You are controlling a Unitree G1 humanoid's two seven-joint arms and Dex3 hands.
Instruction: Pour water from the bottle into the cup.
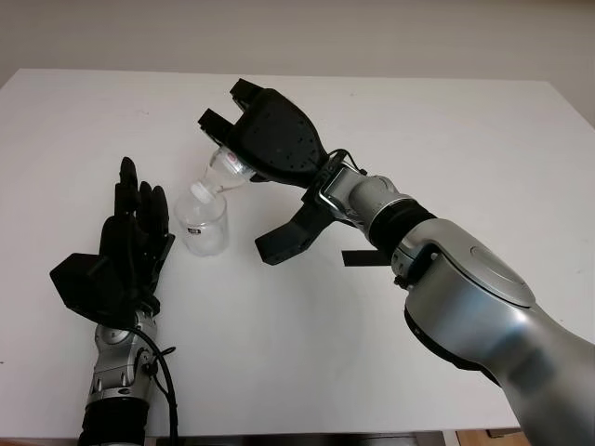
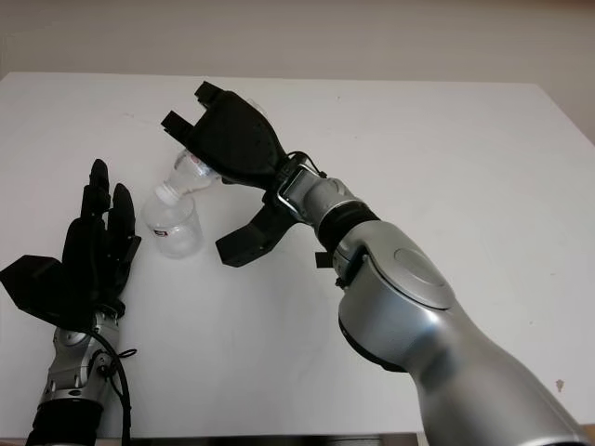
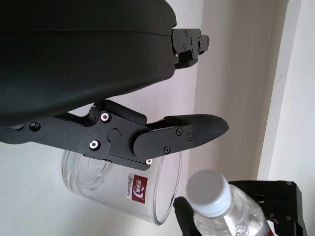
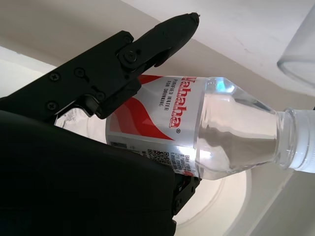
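**Bottle tipped over cup, cap on**

White worktop [image 1: 446,139], plain pale wall behind; we list what stands on it

Item one: clear plastic cup [image 1: 206,228], upright on the worktop toward its left side, with a small red label on its wall. We see no water in it

Item two: water bottle [image 4: 206,142], red-and-white label, partly filled. Our right hand [image 1: 270,139] is clasped round its body, fingers [image 4: 147,42] wrapped over the label, and holds it in the air, tilted neck-down. The mouth hangs just above the cup's rim. The white cap [image 3: 209,192] is on the neck, so nothing can run out

Item three: our left hand [image 1: 130,246], holding nothing, open and upright just beside the cup on its left, not plainly touching it

Step in hand, as we judge it: the pouring tilt, mouth lined up with the cup. Next move calls for the cap to come off, or, if only the motion is wanted, a steeper tilt with the neck kept over the rim
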